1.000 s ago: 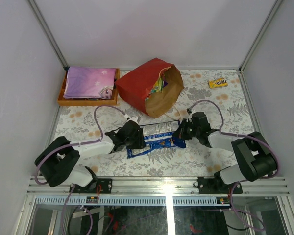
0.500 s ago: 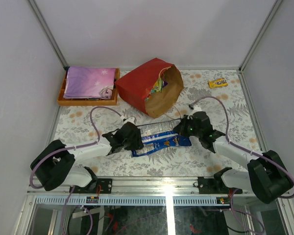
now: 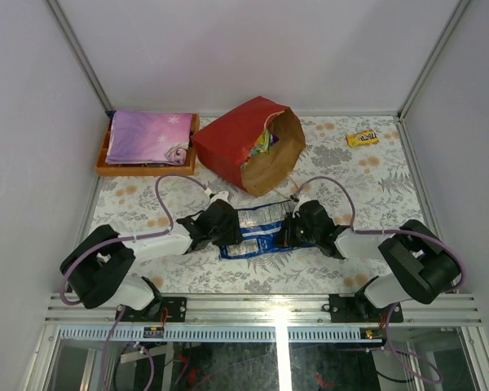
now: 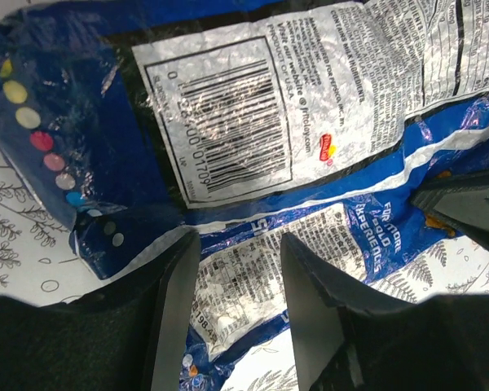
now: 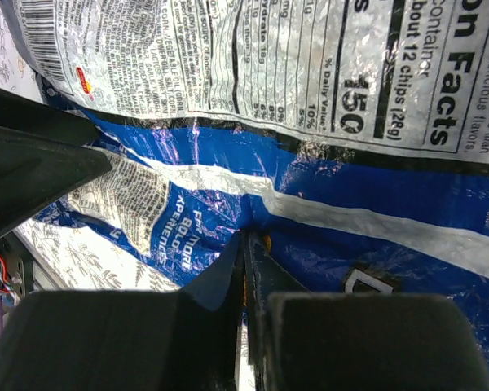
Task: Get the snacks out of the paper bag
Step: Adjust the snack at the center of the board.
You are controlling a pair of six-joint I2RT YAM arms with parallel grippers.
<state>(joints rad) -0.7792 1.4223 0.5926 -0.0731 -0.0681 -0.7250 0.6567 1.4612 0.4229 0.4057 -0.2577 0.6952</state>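
The blue-white snack bag (image 3: 259, 230) lies flat on the floral table, back side up, between my two grippers. My left gripper (image 3: 226, 226) stands over its left end; in the left wrist view its jaws (image 4: 240, 273) are open and straddle the bag (image 4: 253, 138) without pinching it. From the right, my right gripper (image 3: 290, 231) is shut (image 5: 246, 244) on a fold of the bag (image 5: 310, 163). The red paper bag (image 3: 232, 142) lies on its side behind them, mouth toward the right, with more snacks (image 3: 263, 141) showing inside.
A small yellow packet (image 3: 362, 138) lies at the back right. An orange tray (image 3: 106, 167) holding a flat purple item stands at the back left. White walls close in the table on three sides.
My right gripper has swung left and closed in on the blue-white bag's right end, opening briefly and shutting again. The bag shifted slightly. My left gripper stays over its left end.
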